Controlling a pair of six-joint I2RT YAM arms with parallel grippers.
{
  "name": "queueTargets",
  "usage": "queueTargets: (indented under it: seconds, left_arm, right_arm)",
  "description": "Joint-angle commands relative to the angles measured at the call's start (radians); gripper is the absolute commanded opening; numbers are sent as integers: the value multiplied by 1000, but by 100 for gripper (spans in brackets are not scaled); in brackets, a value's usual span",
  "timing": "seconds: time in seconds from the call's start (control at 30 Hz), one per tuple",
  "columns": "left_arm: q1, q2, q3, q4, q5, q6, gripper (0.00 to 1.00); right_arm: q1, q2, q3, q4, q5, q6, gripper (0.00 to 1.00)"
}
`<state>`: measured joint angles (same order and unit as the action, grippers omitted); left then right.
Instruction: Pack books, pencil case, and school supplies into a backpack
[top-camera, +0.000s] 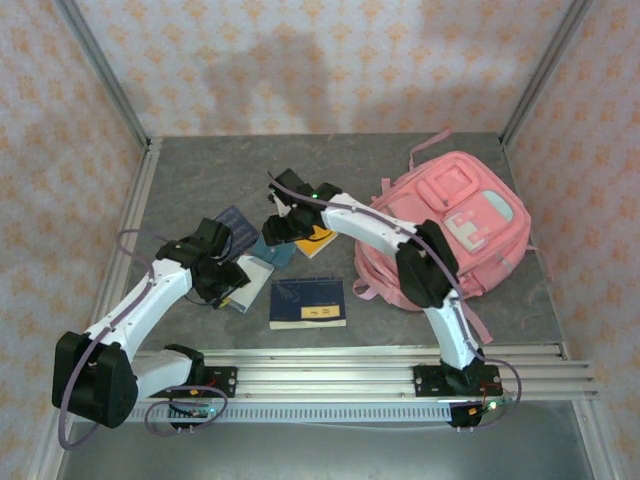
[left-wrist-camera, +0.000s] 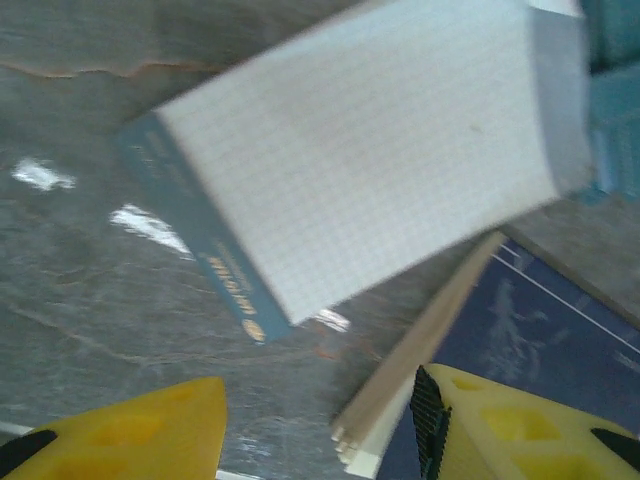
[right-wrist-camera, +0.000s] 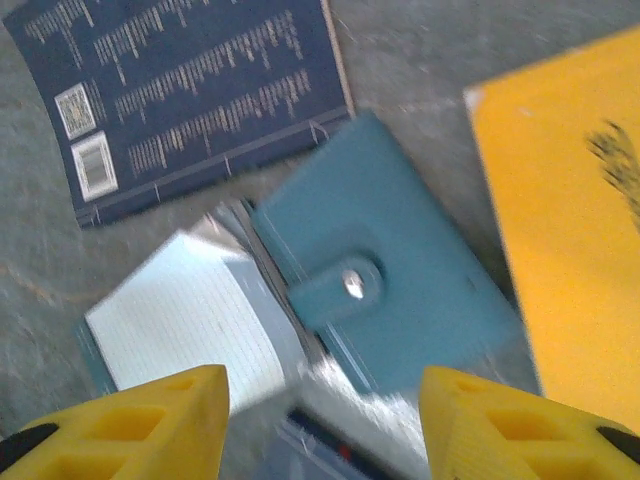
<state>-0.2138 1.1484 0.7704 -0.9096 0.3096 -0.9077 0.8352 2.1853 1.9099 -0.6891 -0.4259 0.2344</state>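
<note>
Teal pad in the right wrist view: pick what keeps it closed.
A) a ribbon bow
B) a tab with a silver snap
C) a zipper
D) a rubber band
B: a tab with a silver snap folds over the front of the teal pad; no zipper, band or bow is on it.

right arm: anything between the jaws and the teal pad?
Nothing visible. The right gripper hangs open over the teal pad, whose top is bare. The orange-yellow paperback lies close on one side and the pale blue-grey book on the other, so the jaws have little room beside it.
</note>
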Motion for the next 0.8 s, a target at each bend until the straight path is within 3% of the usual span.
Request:
queueTargets:
  seconds: [0.0,0.07,0.2,0.43,0.6,0.77]
  left_arm:
    - [49,11,-25,-43,-81,-55,53]
    - [69,25,-57,17,-54,-78,53]
    - [71,49,-74,127,43,-60,54]
    - [-43,61,32,154,130,149,68]
    - [-141,183,176,162,113,363,69]
    - [-221,467,409,134,158,523,71]
  right_arm:
    - [2,98,108,-49,-91,32,51]
    - [4,126,126,-51,-107,42,49]
    - [-4,61,33,-91,40,44,45]
    - [-32,-242,-396,-35,116,96,46]
    - [-33,-425,-614,24,40,102,45]
    - [13,-560,-753,63,-157,36,27]
